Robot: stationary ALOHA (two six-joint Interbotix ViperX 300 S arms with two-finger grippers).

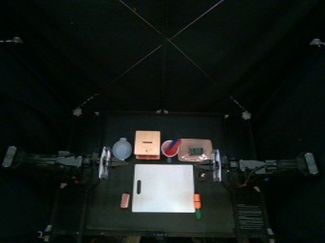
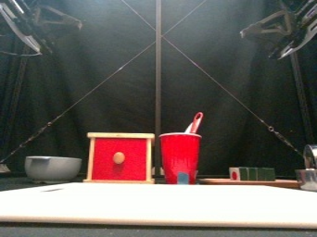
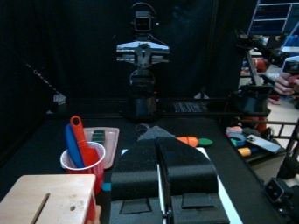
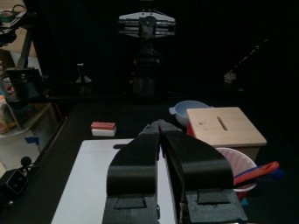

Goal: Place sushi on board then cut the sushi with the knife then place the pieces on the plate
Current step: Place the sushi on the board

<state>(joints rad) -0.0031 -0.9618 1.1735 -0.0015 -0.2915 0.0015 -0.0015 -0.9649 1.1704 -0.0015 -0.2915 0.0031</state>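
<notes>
The dark green sushi roll (image 1: pixel 196 150) lies on the pink tray (image 1: pixel 207 144) at the back right, and shows low at the right in the front view (image 2: pixel 257 173). The white cutting board (image 1: pixel 164 187) lies bare in the middle. A red cup (image 1: pixel 170 148) behind the board holds a red knife (image 2: pixel 194 122) and a blue knife (image 3: pixel 73 149). My left gripper (image 1: pixel 105 161) hovers shut off the board's left edge, holding nothing. Opposite it, off the right edge, my right gripper (image 1: pixel 219 163) is shut and holds nothing too.
A wooden box with a red drawer front (image 1: pixel 148 144) and a blue-grey bowl (image 1: pixel 122 148) stand at the back left. A reddish toy (image 1: pixel 124 200) lies left of the board; an orange toy (image 1: pixel 197 199) carrot with a green top lies right of it.
</notes>
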